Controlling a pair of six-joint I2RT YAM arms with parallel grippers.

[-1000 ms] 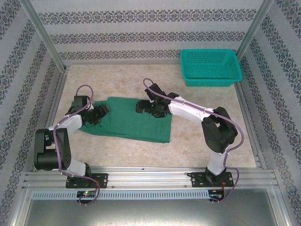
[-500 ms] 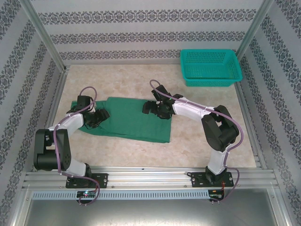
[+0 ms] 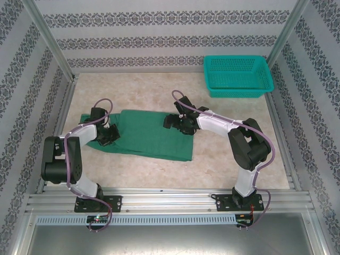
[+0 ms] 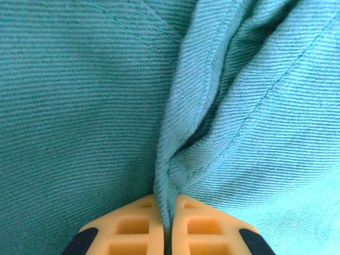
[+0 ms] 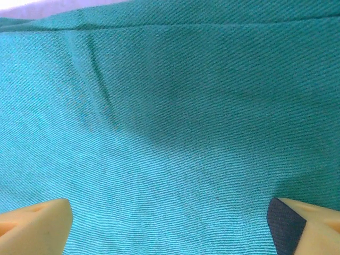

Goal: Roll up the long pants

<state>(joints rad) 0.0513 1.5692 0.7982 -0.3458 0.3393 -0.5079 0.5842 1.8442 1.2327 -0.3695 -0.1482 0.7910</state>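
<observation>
The long pants (image 3: 151,135) lie flat on the table (image 3: 228,159), across its left and middle part, well apart from the teal basket (image 3: 237,75) in the far right corner. Their long axis runs left to right, slanting a little toward the near edge at the right end.

The left pincer (image 3: 109,134) sits on the left end of the cloth. In the left wrist view its 2 fingers (image 4: 138,226) are clenched together with a raised ridge of green cloth pinched between them, and the fold stands up and runs away from the tips. This arm is grasping the pants.

The right pincer (image 3: 178,123) is over the far edge of the right end. In its own wrist view the fingers stand wide apart above smooth, flat cloth with nothing gathered between them, so it is released. I cannot tell whether the tips touch the fabric.

No roll shows anywhere, so I judge the task to be at its very start. The roll has to travel along the long axis. From the left pincer, nearly all of the pants lie to its right, toward the other arm. The left arm looks best placed to turn its end over that way, while the right arm is nearer the other end and could hold it down.
</observation>
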